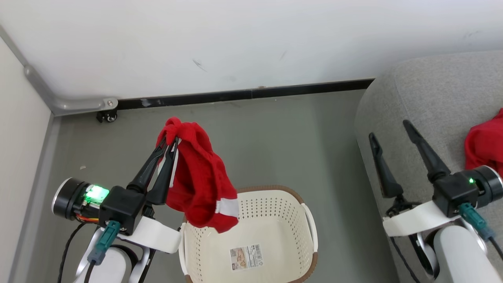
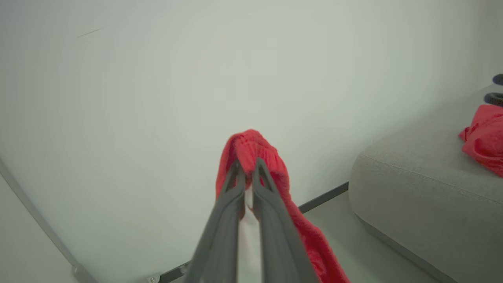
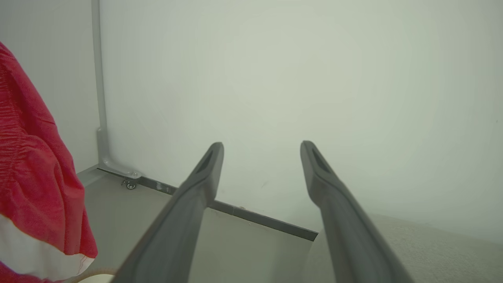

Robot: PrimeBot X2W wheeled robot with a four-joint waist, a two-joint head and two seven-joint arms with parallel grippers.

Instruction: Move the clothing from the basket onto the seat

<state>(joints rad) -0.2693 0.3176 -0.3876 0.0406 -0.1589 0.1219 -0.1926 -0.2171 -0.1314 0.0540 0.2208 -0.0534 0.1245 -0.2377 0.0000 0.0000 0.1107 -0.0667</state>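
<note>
Head view: the left pincer [image 1: 171,143] is clamped on a red garment [image 1: 196,177], which hangs below it over the basket [image 1: 275,189]. Which step?
— Mid-carry, it seems. The raised left arm should release its garment into the basket; at the seat [image 1: 432,98], the right pincer [image 1: 389,129] hovers agape near a second garment [image 1: 485,145].

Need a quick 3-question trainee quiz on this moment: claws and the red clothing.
1. True or false: the left claw is shut on a red garment.
2. Where does the other red clothing lie? A) on the floor B) on the seat C) in the basket
3. Fill in: the right claw stands ___ and holds nothing.
Key: 1 true; 2 B; 3 open.
</note>
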